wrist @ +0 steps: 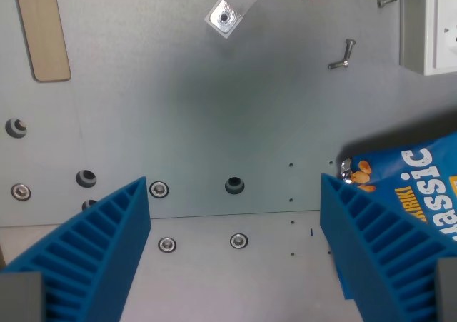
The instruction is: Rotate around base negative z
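Wrist view. We look straight down between the two blue ribbed fingers [100, 258] of the gripper [235, 254], which stand wide apart with nothing between them; bare grey metal plate [235, 108] fills the gap. The task names no object to handle: its subject is the arm's own turn about the base's vertical axis, so what we follow here is the gripper itself, hovering empty over the plate.

Landmarks for judging the turn: a wooden strip [43, 29] at upper left, a bright metal bracket [232, 8] at top centre, a loose screw [343, 56] and a white box [432, 26] at upper right, and a blue snack bag [407, 183] lying partly behind the finger on the wrist view's right. A seam crosses the plate, with bolt heads [158, 189] along it.

To do the step well, we judge that height and tilt should be held constant, the fingers left apart, and the rotation kept slow and even. The bag appears very near the finger; whether they touch we cannot tell, so its side deserves watching.
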`<action>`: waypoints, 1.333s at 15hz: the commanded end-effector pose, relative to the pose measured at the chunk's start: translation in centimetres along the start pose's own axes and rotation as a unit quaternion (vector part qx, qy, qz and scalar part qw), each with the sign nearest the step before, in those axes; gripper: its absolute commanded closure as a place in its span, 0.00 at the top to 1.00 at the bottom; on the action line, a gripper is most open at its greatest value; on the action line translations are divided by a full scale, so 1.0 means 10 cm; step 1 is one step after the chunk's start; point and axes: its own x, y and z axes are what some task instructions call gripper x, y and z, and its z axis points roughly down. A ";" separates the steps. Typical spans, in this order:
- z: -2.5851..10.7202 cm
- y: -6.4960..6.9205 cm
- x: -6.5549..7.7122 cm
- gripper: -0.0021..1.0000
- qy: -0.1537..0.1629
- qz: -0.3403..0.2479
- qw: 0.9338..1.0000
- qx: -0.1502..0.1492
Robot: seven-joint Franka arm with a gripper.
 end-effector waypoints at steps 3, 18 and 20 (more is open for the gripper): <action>-0.02 0.00 0.00 1.00 0.003 0.020 1.000 0.000; -0.02 0.00 0.00 1.00 0.002 0.120 0.993 0.002; -0.02 0.00 0.00 1.00 0.002 0.133 0.991 0.002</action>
